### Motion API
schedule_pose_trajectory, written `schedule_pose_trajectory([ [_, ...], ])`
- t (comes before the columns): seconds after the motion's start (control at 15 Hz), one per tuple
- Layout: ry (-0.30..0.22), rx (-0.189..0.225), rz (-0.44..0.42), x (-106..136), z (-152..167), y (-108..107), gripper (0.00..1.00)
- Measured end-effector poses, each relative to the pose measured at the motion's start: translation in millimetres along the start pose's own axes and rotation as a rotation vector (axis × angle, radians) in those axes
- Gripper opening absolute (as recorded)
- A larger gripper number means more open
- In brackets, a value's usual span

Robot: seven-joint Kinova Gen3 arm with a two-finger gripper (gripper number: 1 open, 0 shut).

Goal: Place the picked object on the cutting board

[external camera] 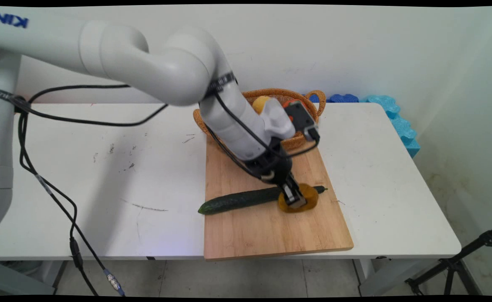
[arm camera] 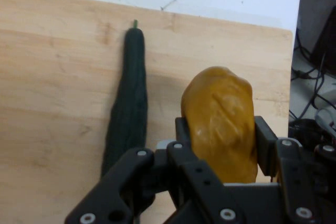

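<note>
My black gripper (external camera: 295, 200) is down on the wooden cutting board (external camera: 271, 235), shut on an ochre, potato-like lump (external camera: 311, 196). In the hand view the lump (arm camera: 220, 114) sits between the two fingers (arm camera: 265, 139), which press against its sides, and it rests on the board (arm camera: 52, 77). A long dark green cucumber (external camera: 237, 200) lies across the board right beside the lump, its blunt end hanging over the board's left edge. Seen from the hand, the cucumber (arm camera: 131, 103) runs just left of the gripper (arm camera: 223, 136).
A wicker basket (external camera: 316, 100) stands behind the board, partly hidden by the arm, with a yellow fruit (external camera: 260, 104) in it. Blue foam pieces (external camera: 396, 117) lie past the table's back right corner. A black tripod leg (external camera: 459, 264) stands at the lower right.
</note>
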Motion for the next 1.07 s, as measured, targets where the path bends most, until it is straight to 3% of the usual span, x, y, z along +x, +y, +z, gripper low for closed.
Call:
schedule_pose_trajectory([
  [0.8, -0.018, -0.005, 0.007, -10.1, 53.6, 6.7, 0.00],
  [0.87, -0.016, -0.004, 0.009, -10.0, 55.9, 6.9, 1.00],
  [1.07, -0.008, -0.006, 0.016, -9.0, 59.3, 8.1, 1.00],
])
